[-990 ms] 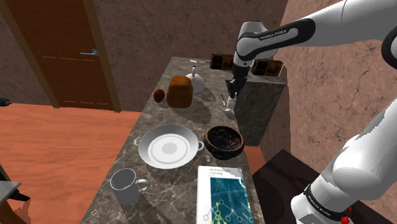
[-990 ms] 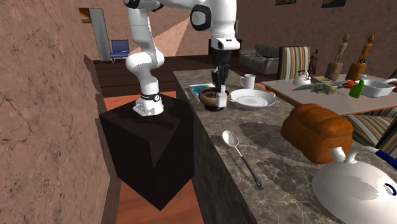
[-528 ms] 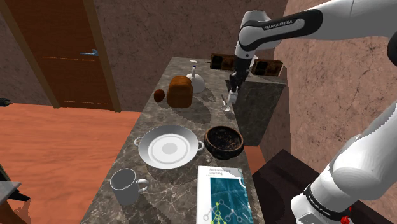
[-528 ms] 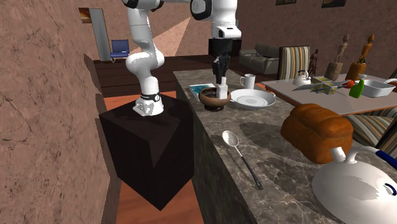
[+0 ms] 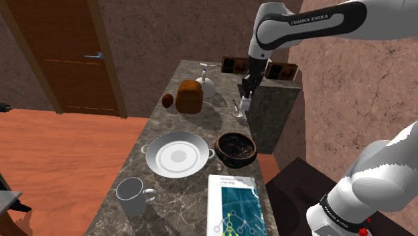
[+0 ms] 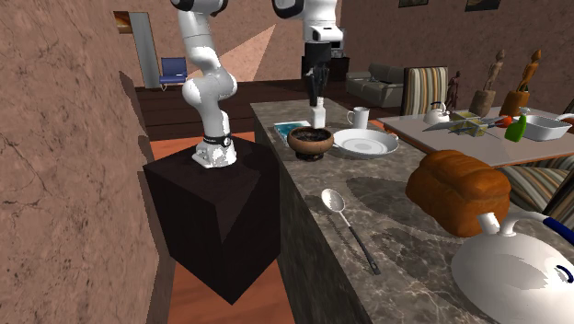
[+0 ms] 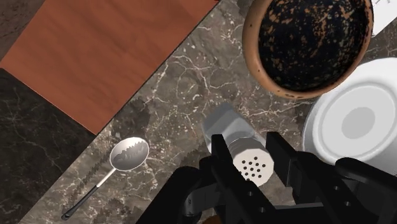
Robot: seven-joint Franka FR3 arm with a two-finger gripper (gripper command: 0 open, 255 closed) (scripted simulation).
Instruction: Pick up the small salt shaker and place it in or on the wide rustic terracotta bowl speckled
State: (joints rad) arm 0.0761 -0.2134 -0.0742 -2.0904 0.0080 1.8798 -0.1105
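Note:
My black gripper (image 5: 246,96) is shut on a small white salt shaker (image 5: 246,103), which hangs in the air above the marble counter. In the wrist view the fingers (image 7: 222,151) clasp the shaker (image 7: 245,151) on both sides, and its perforated cap faces the camera. The dark speckled bowl with a terracotta rim (image 7: 252,54) lies on the counter a short way ahead of the gripper (image 7: 251,159). In the shoulder view the bowl (image 5: 220,143) sits nearer the stand than the shaker. The second exterior view has the shaker (image 6: 318,117) held above and just in front of the bowl (image 6: 310,141).
A metal spoon (image 7: 130,154) lies on the counter beneath the gripper, near the counter's edge. Beside the bowl is a white plate (image 5: 177,155). A mug (image 5: 134,196) and a book (image 5: 233,204) lie nearer the stand. Bread (image 5: 190,96) and a white teapot (image 5: 207,86) sit at the far end.
The gripper has risen with the shaker, lifting it well clear of the counter. The bowl and the other things have stayed put.

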